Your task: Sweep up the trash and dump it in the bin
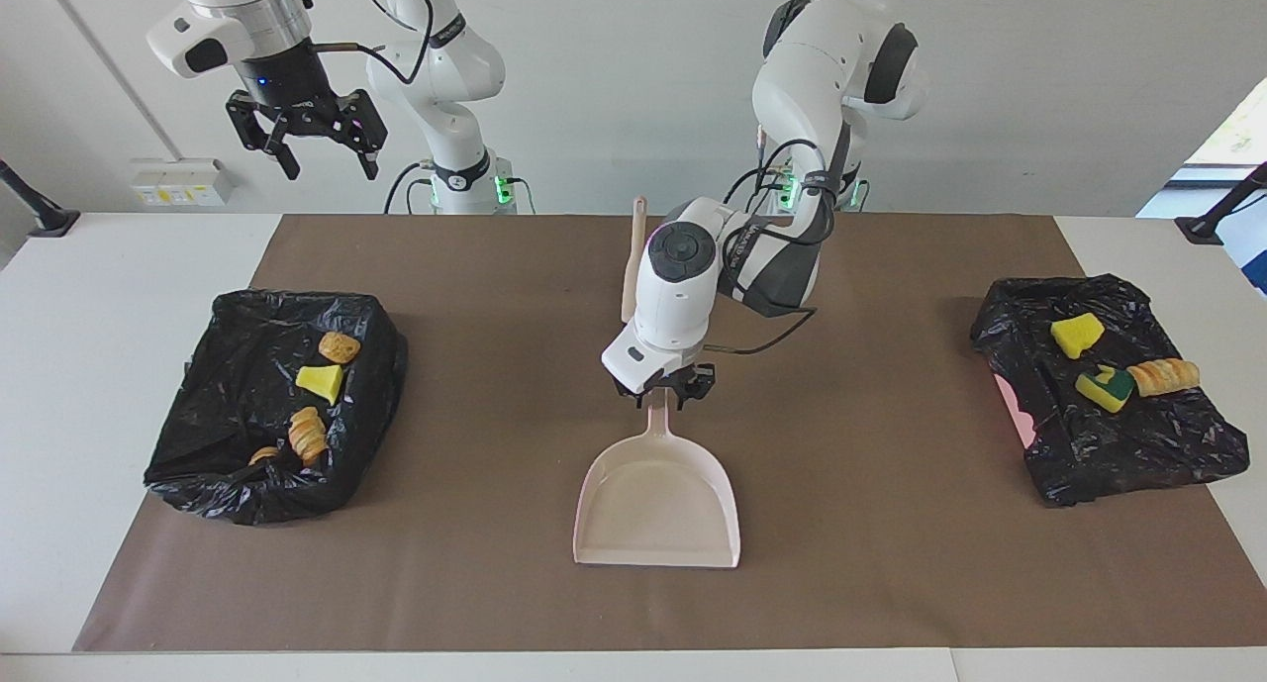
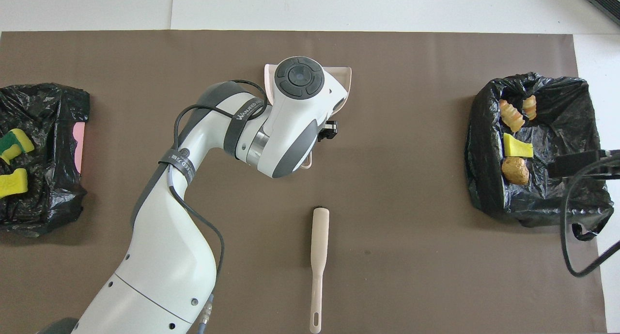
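Your left hand [image 1: 665,393] is low over the middle of the tabletop [image 1: 99,266], right at the tip of the pale pink dustpan's [image 1: 655,509] handle. The handle's end sits between the fingers, which are opening to let it go. The dustpan lies flat on the brown mat [image 1: 891,563], well clear of every edge, with its mouth turned toward the edge farthest from the robots. No trash is in it.

Your right hand [image 1: 305,147] waits high in the air with its fingers spread and nothing in them. From overhead it sits over the black-lined bin [image 1: 198,405].

The trash is all at the two short ends of the tabletop. In the black-lined bin, by the edge at the right arm's end, you have a bread roll [image 1: 340,346], a yellow wedge [image 1: 321,378] and tan bread slices [image 1: 308,435]. On the crumpled black bag [image 1: 1138,454], by the edge at the left arm's end, lie a second yellow wedge [image 1: 1077,335], a green-backed sponge [image 1: 1106,388] and a bread piece [image 1: 1163,375].

The beige-handled brush [image 2: 319,246] lies on the mat between the dustpan and the robots' edge, touched by neither hand.
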`<action>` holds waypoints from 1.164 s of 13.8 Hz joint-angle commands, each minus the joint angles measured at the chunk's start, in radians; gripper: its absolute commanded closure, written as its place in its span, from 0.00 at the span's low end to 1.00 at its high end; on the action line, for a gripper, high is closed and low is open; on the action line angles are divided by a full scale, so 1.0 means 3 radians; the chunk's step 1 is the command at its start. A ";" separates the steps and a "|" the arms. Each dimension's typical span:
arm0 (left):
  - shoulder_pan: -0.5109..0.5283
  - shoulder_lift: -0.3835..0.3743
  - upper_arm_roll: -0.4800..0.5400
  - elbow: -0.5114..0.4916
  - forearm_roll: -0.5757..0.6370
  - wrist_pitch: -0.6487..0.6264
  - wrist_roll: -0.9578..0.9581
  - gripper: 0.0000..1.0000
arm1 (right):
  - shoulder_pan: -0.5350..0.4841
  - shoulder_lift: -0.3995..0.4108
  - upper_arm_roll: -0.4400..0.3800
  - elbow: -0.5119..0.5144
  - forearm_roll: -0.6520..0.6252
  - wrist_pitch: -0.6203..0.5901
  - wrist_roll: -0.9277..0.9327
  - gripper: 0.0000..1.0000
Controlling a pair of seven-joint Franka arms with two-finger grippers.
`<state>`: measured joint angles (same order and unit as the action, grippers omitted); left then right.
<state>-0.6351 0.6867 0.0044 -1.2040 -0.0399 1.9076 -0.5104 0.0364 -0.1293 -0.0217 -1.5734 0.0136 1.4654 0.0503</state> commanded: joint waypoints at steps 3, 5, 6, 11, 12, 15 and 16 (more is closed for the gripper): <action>0.0107 -0.0916 0.0072 -0.0950 0.0183 0.0038 0.0426 0.00 | -0.0009 -0.0070 0.0011 -0.0094 0.0036 0.0050 -0.0071 0.00; 0.0306 -0.1372 0.0067 -0.1446 0.0250 0.0053 0.0729 0.00 | -0.0014 -0.0060 0.0011 -0.0099 0.0036 0.0055 -0.0076 0.00; 0.0459 -0.1566 0.0067 -0.1584 0.0251 0.0048 0.0872 0.00 | -0.0014 -0.0055 0.0011 -0.0089 0.0011 0.0055 -0.0071 0.00; 0.1155 -0.2252 0.0072 -0.1760 0.0240 -0.0273 0.1654 0.00 | 0.0001 -0.0075 0.0021 -0.0140 0.0006 0.0050 -0.0045 0.00; 0.1272 -0.2314 0.0072 -0.1694 0.0225 -0.0330 0.1807 0.00 | 0.0006 -0.0075 0.0031 -0.0140 0.0006 0.0040 -0.0035 0.00; 0.1508 -0.2381 0.0098 -0.1301 0.0194 -0.0732 0.2049 0.00 | 0.0006 -0.0096 0.0031 -0.0150 0.0006 0.0004 -0.0025 0.00; 0.1554 -0.2371 0.0098 -0.1077 0.0189 -0.0916 0.2130 0.00 | 0.0017 -0.0162 0.0047 -0.0231 0.0001 0.0004 0.0026 0.00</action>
<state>-0.1950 -0.0319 0.0428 -1.6325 0.0201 1.7306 0.0908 0.0417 -0.1315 -0.0148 -1.5903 0.0135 1.4651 0.0504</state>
